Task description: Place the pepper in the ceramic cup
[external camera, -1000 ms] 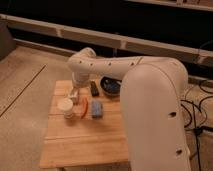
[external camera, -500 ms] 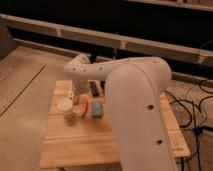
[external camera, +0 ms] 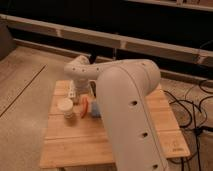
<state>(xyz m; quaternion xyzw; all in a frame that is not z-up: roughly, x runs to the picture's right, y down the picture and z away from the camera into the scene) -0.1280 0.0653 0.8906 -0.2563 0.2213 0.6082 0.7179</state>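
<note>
White arm (external camera: 127, 95) bent over a wooden table (external camera: 75, 145), gripper (external camera: 74, 93) low, just behind the cup (external camera: 65, 106), open or closed cannot be told, red pepper (external camera: 85, 106) on the tabletop just right of the cup, blue block (external camera: 93, 110) beside it, partly hidden by the arm

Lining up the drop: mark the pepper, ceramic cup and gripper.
pepper (external camera: 85, 106): camera view, middle of its red body.
ceramic cup (external camera: 65, 104): camera view, its pale top.
gripper (external camera: 73, 93): camera view, its tip, just behind cup and pepper.
</note>
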